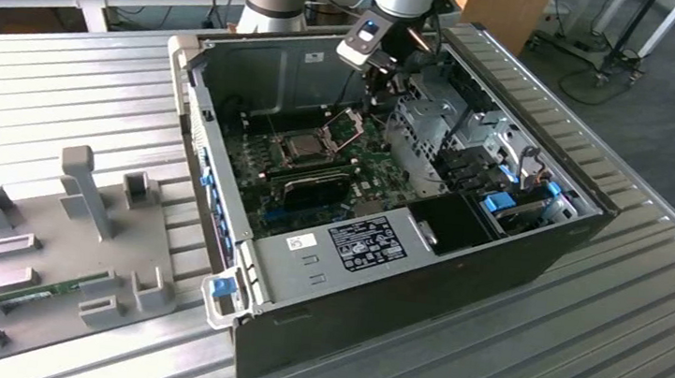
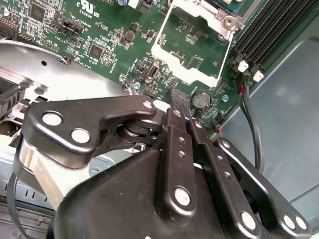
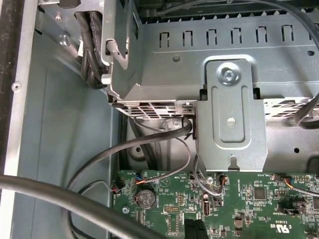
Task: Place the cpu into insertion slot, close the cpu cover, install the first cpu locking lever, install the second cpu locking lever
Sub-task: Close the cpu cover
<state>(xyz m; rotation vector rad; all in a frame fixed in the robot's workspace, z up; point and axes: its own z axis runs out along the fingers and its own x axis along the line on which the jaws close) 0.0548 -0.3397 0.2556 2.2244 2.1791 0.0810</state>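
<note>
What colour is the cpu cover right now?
Silvery bare metal. The cpu cover shows best in the second wrist view.

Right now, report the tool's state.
The tool is closed, with its fingertips together and nothing visible held between them.

The cpu cover (image 2: pixel 169 56), a thin silvery cut-out frame, stands tilted open just ahead of the gripper (image 2: pixel 180 98); the insertion slot (image 1: pixel 309 148) lies beyond it.
</note>
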